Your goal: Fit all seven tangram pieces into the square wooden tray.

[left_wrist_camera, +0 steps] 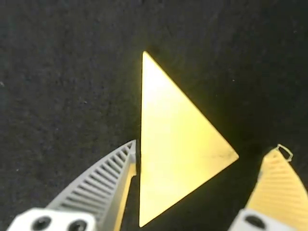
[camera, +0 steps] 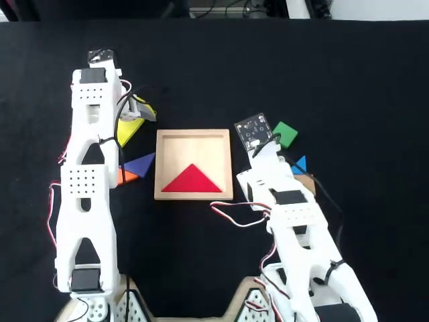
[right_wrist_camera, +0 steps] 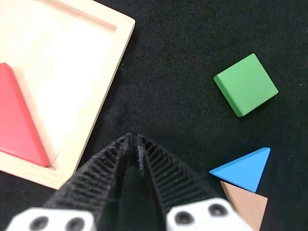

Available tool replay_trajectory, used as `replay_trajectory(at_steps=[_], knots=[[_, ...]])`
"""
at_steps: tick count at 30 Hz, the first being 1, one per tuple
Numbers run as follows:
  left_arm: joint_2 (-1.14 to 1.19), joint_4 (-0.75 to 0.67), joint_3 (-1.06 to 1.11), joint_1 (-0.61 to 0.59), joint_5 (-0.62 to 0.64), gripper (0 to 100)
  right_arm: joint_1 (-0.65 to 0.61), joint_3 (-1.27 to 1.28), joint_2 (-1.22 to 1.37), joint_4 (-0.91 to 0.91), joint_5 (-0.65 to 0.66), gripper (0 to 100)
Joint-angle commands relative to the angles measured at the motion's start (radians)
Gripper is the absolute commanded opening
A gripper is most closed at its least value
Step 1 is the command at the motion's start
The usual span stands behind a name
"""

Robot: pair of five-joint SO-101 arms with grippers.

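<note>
Only the red triangle (camera: 192,180) lies in the tray (camera: 193,132), six pieces outside; left claw (left_wrist_camera: 204,147) open astride the yellow triangle (left_wrist_camera: 168,125), right claw (right_wrist_camera: 134,139) closed, empty.

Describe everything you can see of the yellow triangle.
The yellow triangle is flat and smooth, lying on the black table outside the wooden tray. It sits inside the open left gripper: one finger close beside its longest edge, the other clear of the opposite corner. From above, that arm partly covers it.
</note>
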Motion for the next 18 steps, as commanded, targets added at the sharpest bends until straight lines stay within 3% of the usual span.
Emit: replay_trajectory(at_steps=[1, 18], knots=[[-0.005, -0.012, -0.038, -0.005, -0.017, 39, 0.006, -0.004, -0.027, -0.014, 0.009, 1.2], [-0.005, 0.003, -0.038, -0.004, 0.069, 38, 0.006, -0.004, -0.027, -0.014, 0.009, 1.2]])
